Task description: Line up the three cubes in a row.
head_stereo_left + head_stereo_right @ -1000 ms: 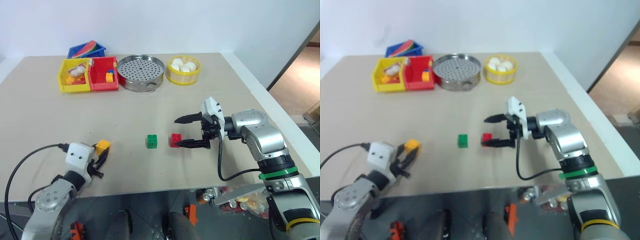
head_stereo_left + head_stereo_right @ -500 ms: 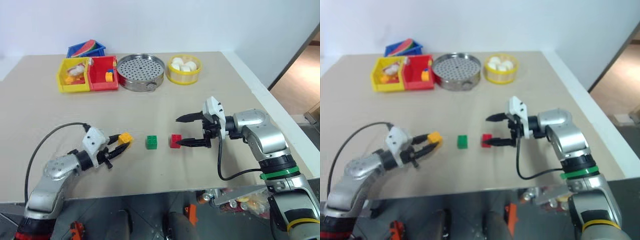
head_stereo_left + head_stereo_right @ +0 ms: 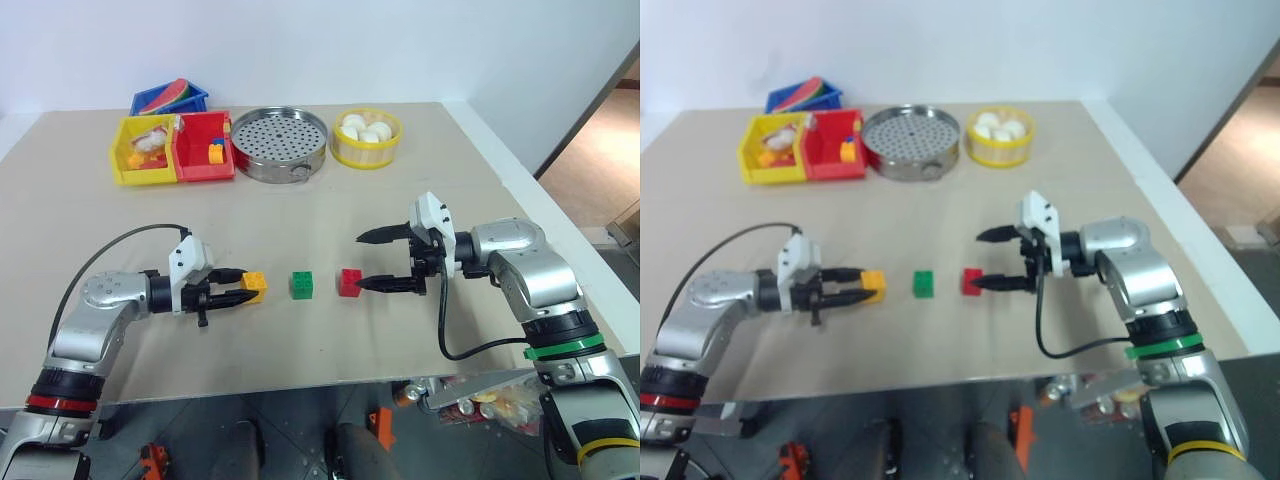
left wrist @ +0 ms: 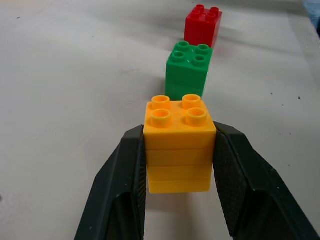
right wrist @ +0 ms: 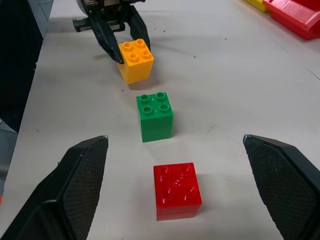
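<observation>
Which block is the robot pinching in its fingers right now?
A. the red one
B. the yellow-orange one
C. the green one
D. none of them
B: the left gripper is shut on the yellow-orange cube, while the green cube and red cube sit free on the table.

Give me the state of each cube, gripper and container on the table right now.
yellow-orange cube: clamped in the left gripper, studs up, in line with the other two.
green cube: free on the table, upright.
red cube: free, upright, between open fingers.
left gripper: shut on the yellow-orange cube.
right gripper: open, holding nothing.
steamer tray: uncovered.
yellow basket: holds white balls.
</observation>
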